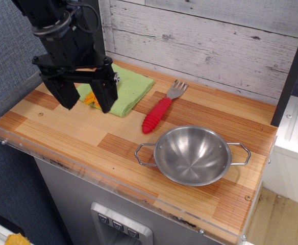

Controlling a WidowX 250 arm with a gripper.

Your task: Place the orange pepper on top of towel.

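One view only: your gripper hangs wide open and empty above the front edge of the towel. You can see the orange pepper lying on that cloth, mostly hidden between the fingers. It looks light, ribbed, probably hard plastic; pinch it across the middle if regrasping

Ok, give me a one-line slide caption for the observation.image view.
Open gripper raised above the orange pepper lying on the green towel, with a red-handled fork and steel bowl alongside.
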